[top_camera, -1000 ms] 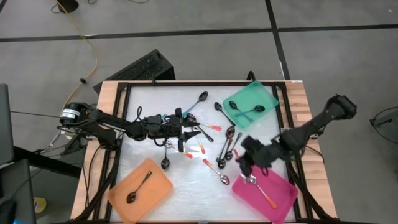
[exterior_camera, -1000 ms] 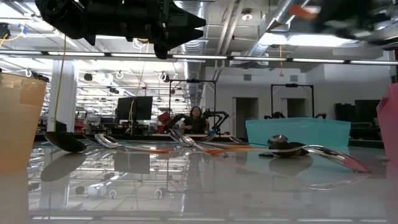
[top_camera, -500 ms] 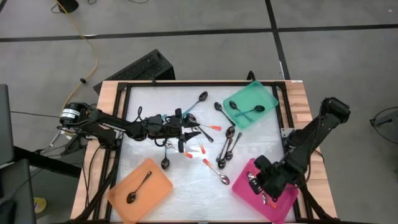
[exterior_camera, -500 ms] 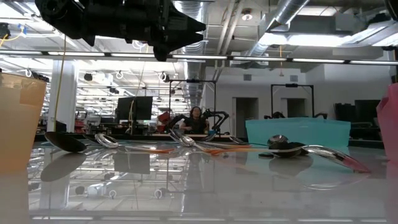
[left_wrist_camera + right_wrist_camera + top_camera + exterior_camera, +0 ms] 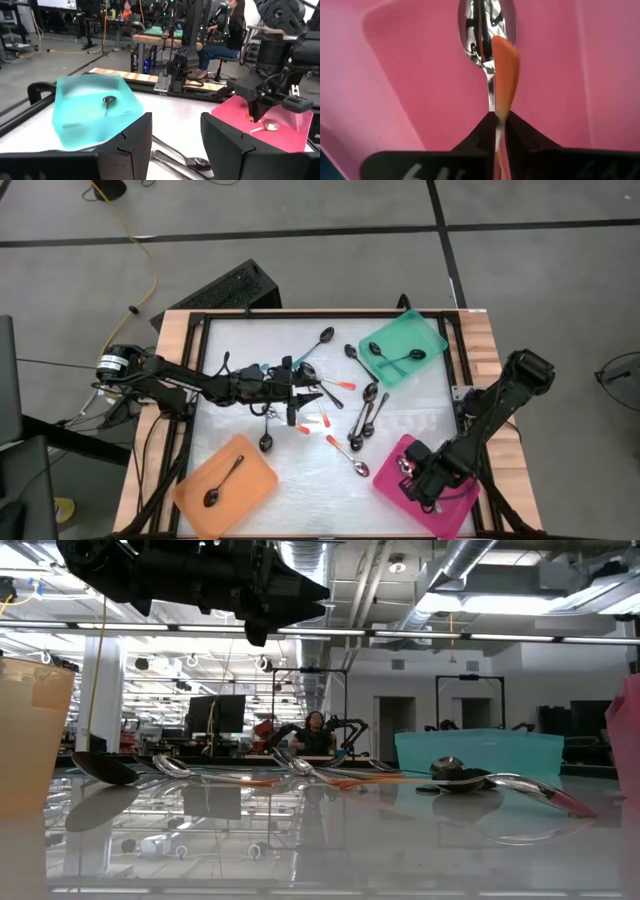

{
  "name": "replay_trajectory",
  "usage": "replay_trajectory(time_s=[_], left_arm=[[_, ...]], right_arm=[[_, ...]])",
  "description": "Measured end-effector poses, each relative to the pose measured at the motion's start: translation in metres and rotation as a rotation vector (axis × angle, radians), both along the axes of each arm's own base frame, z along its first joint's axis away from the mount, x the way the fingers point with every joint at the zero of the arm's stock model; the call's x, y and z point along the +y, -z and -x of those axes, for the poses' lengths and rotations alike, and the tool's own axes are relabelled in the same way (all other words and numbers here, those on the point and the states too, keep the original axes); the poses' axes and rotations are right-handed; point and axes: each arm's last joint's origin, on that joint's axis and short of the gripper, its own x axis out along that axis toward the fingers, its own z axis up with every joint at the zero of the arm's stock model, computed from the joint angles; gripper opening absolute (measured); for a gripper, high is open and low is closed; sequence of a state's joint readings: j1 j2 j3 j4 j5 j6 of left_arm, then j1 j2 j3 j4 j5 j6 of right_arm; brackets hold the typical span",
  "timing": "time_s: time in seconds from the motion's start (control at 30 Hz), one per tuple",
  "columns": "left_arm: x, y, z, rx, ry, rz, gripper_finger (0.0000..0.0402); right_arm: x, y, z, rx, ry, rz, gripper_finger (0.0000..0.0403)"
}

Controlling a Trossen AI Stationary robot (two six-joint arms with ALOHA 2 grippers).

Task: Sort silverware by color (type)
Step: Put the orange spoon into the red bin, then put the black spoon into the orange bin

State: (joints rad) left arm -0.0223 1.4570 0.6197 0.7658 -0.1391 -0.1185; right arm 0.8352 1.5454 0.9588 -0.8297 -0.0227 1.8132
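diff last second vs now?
The right gripper moved from the pink tray's inner edge down over the flat pink tray, nearer the table's front. It carries an orange-handled metal spoon, still between its fingers above the tray floor; release isn't confirmed. The left gripper stayed open over the loose spoons mid-table. The teal tray and orange tray are unchanged.

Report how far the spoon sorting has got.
Done: one spoon lies in the orange tray, two in the teal tray, one in the pink tray. In hand: the right gripper, low in the pink tray, grips an orange-handled spoon over the one already there. The left gripper hangs open above the loose spoons mid-table, which are left to sort.
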Motion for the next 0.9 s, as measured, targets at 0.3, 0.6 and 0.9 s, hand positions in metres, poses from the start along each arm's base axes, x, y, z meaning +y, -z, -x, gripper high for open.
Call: replay_trajectory(time_s=[0.3, 0.6, 0.9], left_arm=[[0.000, 0.000, 0.000, -0.003, -0.002, 0.023, 0.0151], [0.000, -0.001, 0.000, -0.022, -0.005, 0.078, 0.0151], [0.004, -0.006, 0.002, -0.041, 0.017, 0.146, 0.0151]], right_arm=[[-0.006, -0.005, 0.001, -0.032, -0.044, 0.035, 0.0110], [-0.020, -0.031, 0.000, -0.218, -0.029, 0.070, 0.0118], [-0.042, -0.068, 0.010, -0.491, -0.029, 0.149, 0.0118]])
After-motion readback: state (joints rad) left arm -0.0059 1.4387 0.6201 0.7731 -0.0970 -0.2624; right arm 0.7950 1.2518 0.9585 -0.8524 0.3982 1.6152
